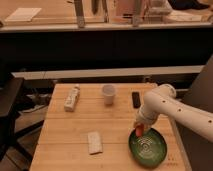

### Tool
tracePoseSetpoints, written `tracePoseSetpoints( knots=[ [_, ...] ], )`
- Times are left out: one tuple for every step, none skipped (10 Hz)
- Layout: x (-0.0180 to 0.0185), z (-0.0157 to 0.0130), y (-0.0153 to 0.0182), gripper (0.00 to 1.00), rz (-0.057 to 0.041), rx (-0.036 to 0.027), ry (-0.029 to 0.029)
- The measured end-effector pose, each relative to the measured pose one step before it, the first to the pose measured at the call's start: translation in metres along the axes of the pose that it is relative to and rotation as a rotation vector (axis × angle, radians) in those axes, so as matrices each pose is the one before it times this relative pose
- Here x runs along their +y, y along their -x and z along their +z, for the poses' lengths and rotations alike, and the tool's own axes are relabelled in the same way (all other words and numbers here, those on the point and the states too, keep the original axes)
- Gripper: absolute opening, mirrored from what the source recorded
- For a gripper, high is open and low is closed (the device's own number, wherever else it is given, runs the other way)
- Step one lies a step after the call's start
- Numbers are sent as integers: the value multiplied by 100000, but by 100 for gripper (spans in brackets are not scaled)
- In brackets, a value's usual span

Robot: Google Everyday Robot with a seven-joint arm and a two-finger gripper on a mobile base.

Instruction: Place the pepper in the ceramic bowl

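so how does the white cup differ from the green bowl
The white cup is small and plain; the ceramic bowl is wide, shallow, dark green with a pale centre pattern. The white cup stands far back; the ceramic bowl sits near right, with the gripper holding the pepper at its rim. Both are round.

Pepper (139,131): small, slim, red-orange, roughly upright, gripped at tip of tool (138,127), clear of counter (65,135), over upper-left rim of ceramic bowl (160,146). Ceramic bowl: round, shallow, glossy dark green, pale pattern in centre, upright near counter's front right corner. Tool just above bowl's rim.
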Motion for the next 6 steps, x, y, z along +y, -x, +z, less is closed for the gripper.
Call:
tracePoseSetpoints(
  knots=[
    [-10, 15, 0, 0, -189, -34, -16],
    [-106, 118, 82, 0, -639, -290, 17],
    [69, 91, 52, 0, 25, -48, -12],
    [43, 81, 54, 0, 23, -49, -70],
    [43, -14, 2, 0, -12, 19, -54],
    [139, 71, 69, 0, -167, -190, -29]
  ],
)
